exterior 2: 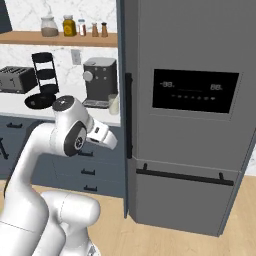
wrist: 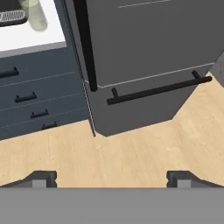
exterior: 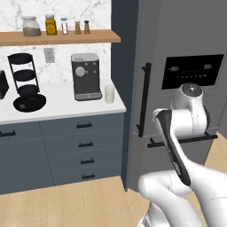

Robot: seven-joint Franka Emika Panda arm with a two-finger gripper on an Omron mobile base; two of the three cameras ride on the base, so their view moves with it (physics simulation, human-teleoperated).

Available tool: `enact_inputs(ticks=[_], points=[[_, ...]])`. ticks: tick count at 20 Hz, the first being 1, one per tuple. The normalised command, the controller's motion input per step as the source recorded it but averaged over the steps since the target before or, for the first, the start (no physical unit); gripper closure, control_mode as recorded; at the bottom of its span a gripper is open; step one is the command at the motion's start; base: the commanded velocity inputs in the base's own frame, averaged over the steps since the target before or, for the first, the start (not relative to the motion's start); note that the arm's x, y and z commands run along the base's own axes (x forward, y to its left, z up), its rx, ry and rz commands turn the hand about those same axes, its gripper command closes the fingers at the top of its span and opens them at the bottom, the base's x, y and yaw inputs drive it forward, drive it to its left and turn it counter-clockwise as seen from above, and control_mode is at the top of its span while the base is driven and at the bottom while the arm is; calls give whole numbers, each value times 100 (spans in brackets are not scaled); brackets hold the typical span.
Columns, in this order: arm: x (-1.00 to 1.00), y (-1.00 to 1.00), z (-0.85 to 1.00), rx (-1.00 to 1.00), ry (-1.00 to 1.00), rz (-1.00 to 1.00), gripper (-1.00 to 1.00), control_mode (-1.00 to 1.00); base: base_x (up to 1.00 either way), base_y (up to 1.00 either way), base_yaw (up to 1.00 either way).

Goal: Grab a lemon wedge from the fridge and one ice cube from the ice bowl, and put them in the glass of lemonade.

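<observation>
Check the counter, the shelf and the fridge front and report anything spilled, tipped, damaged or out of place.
Nothing stands out. The fridge is shut, the glass of lemonade stands upright beside the coffee machine, the ice bowl sits flat on the counter, and the shelf jars are upright.

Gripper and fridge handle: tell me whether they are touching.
Apart. In the hand view the open gripper has its fingertips low in the picture over bare wood floor, while the fridge's vertical black handle stands well beyond them.

A coffee machine [exterior: 86, 76] stands on the white counter [exterior: 57, 106] beside a black three-tier rack [exterior: 24, 73].
</observation>
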Motion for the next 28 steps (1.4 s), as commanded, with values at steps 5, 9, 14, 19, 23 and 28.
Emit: enact_inputs(ticks=[5,9,14,19,23,28], points=[[100,0,1,0,-5,3,-100,-100,0,0,0],[96,0,0,-1,-5,0,-100,-100,0,0,0],[74,0,1,-4,-21,-1,-100,-100,0,0,0],[67,0,3,-2,-24,-1,-100,-100,0,0,0],[56,0,1,-1,-20,0,-100,-100,0,0,0],[53,0,1,0,-2,-3,-100,-100,0,0,0]])
